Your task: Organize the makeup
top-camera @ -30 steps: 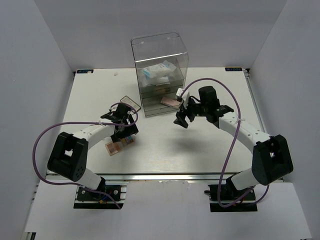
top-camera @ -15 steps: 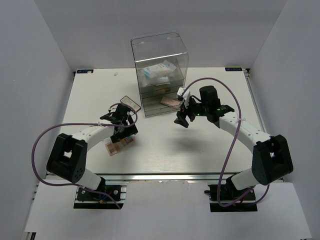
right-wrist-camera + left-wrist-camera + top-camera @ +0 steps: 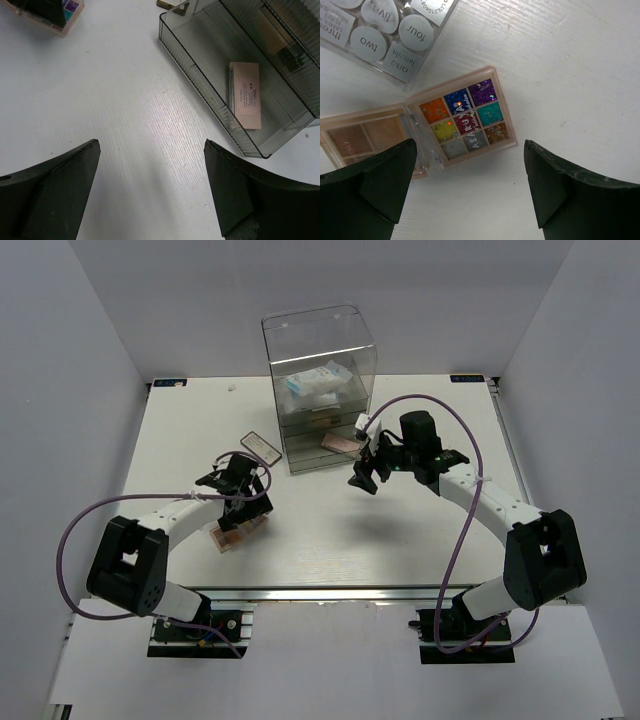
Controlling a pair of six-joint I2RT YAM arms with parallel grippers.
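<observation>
My left gripper [image 3: 240,492] is open and empty, hovering just above the table over a multicoloured palette [image 3: 462,117], which also shows in the top view [image 3: 250,525]. A peach palette [image 3: 362,137] lies against its left side. A white-grid palette [image 3: 385,30] lies just beyond them. A dark-framed flat case [image 3: 260,448] lies further back. My right gripper [image 3: 364,476] is open and empty above bare table, near the clear box's pulled-out bottom drawer [image 3: 200,75], which holds a pink palette [image 3: 246,95]. A white-and-blue packet [image 3: 315,382] sits high in the box.
The tall clear acrylic drawer box [image 3: 320,340] stands at the back centre of the white table [image 3: 430,530]. Grey walls close in the left and right sides. Purple cables loop off both arms.
My left gripper has drawn back a little toward the near left, uncovering the dark-framed case. The right arm has hardly moved.
</observation>
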